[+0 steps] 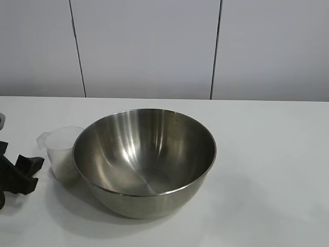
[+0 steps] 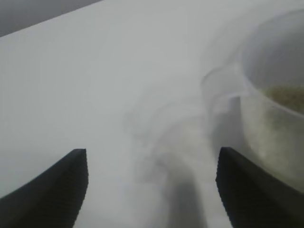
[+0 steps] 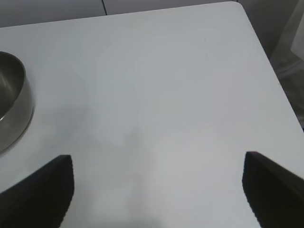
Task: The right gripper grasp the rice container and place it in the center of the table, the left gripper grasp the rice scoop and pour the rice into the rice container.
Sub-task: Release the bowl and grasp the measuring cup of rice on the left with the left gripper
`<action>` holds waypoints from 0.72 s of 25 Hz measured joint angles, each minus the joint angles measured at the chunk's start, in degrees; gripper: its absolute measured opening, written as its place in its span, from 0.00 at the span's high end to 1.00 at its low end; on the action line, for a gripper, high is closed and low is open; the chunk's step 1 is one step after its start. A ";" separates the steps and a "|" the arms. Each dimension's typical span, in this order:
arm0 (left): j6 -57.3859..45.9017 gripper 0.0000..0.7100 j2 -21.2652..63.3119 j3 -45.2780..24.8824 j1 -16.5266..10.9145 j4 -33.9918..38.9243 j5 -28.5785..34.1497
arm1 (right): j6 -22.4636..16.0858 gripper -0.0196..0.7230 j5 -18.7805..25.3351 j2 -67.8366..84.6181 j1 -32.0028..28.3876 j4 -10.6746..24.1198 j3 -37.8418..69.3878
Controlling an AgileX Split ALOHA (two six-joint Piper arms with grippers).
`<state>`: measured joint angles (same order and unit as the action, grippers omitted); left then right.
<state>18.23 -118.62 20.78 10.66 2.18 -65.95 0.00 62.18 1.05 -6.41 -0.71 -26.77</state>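
The rice container (image 1: 144,160), a large shiny steel bowl, stands empty near the middle of the white table (image 1: 267,170). The rice scoop (image 1: 61,152), a small clear plastic cup, stands just left of the bowl, touching or almost touching it. Rice (image 2: 287,97) lies inside the scoop (image 2: 266,109). My left gripper (image 1: 20,172) is at the table's left edge, close to the scoop; its jaws are open with bare table between them (image 2: 152,164). My right gripper (image 3: 159,166) is open and empty over bare table, with the bowl's rim (image 3: 14,104) off to one side.
A grey panelled wall (image 1: 154,46) stands behind the table. The table's corner and edge (image 3: 266,61) show in the right wrist view, with floor beyond. Bare tabletop lies right of the bowl.
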 joint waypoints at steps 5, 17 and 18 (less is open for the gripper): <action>-0.45 0.24 -0.07 2.09 -1.48 4.01 -0.05 | 0.00 0.08 0.00 0.00 0.00 0.00 0.00; -3.07 0.28 -0.07 5.50 -1.48 4.51 -0.05 | 0.00 0.08 -0.06 0.00 0.00 0.00 0.00; -3.61 0.31 -0.07 5.55 -1.48 4.51 -0.05 | 0.00 0.08 -0.06 0.00 0.00 0.00 0.00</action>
<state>14.62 -118.68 26.33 9.18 6.69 -66.00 0.00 62.12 1.05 -6.41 -0.71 -26.77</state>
